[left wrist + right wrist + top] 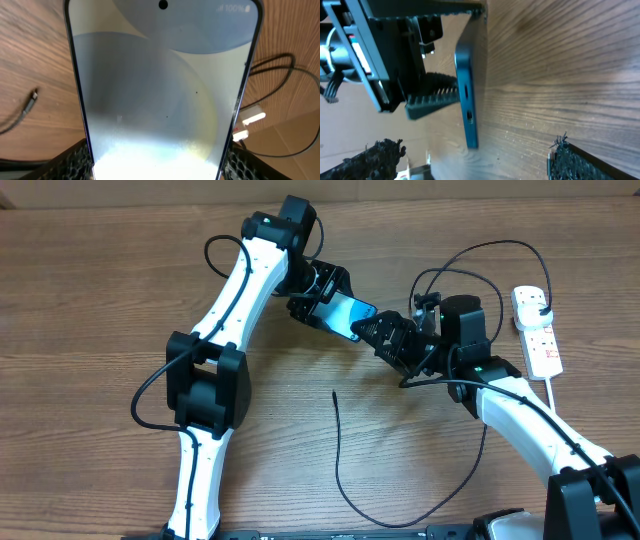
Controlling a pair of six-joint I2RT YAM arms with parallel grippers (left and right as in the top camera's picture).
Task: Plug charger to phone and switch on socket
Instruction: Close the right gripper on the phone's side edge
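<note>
The left gripper [322,305] is clamped on the phone [347,314] at upper middle of the overhead view. The right gripper [388,332] sits at its port [469,116] end, fingers spread and, as far as I can tell, empty. The charger [333,392] tip lies loose below centre. The right gripper should close on the phone's port end and take the phone from the left.

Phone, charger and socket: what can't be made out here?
Overhead: the socket switch is too small to tell on or off.
Left wrist: the phone runs off the bottom edge, hiding its lower end.
Right wrist: the phone shows edge-on, so its screen is hidden.
Left wrist: the charger tip is blurred; connector type unclear.
</note>
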